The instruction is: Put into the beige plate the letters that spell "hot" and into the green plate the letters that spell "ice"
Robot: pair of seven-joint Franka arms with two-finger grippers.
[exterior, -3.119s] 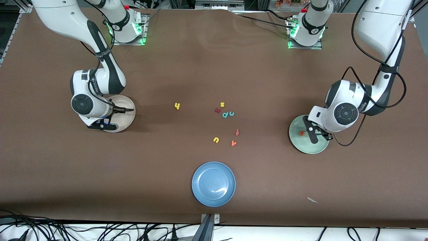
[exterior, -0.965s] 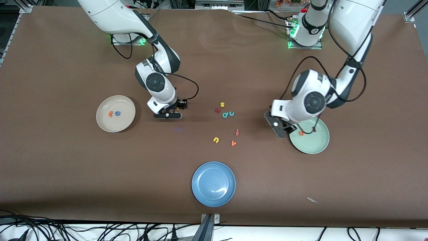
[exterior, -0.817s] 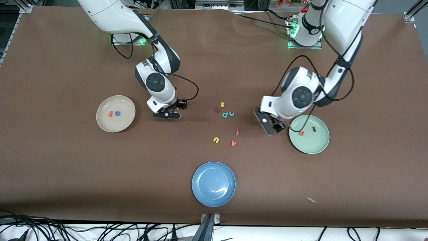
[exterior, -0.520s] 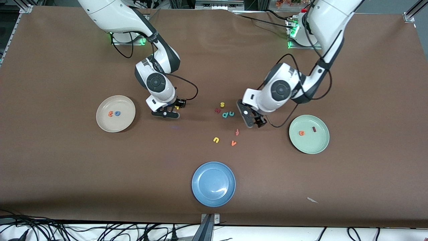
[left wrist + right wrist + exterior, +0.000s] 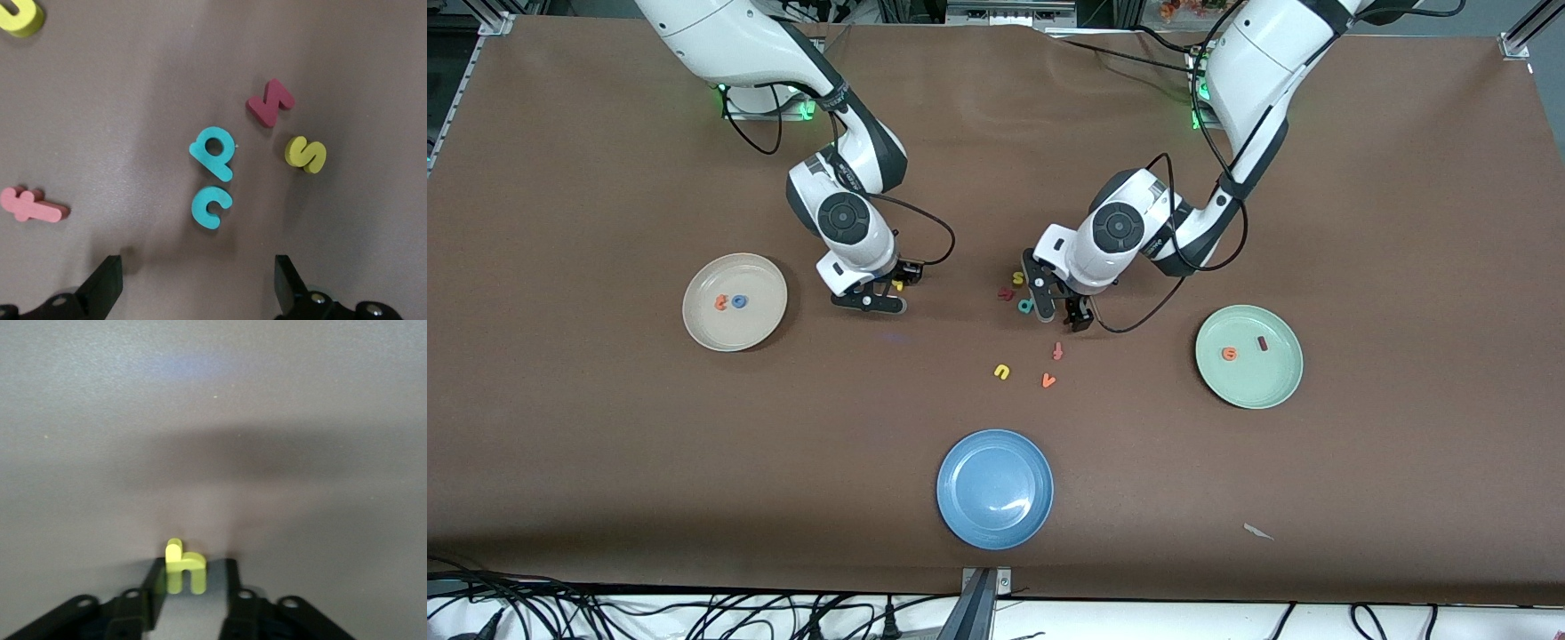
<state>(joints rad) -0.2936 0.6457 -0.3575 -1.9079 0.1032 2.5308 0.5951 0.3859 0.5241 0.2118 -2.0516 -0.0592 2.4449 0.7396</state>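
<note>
The right gripper [image 5: 185, 590] sits low on the tabletop [image 5: 605, 427], its fingers narrowed around the yellow h [image 5: 183, 567] with a small gap showing on one side. The left gripper [image 5: 197, 283] hangs spread wide over the teal c [image 5: 211, 206]. The t [image 5: 719, 302] and o [image 5: 739, 301] lie in the beige plate [image 5: 703, 333]; the e [image 5: 1230, 354] and i [image 5: 1262, 341] in the green plate [image 5: 1249, 391].

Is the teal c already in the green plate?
No, the teal c lies on the table beside the teal p; the green plate holds other letters.
</note>
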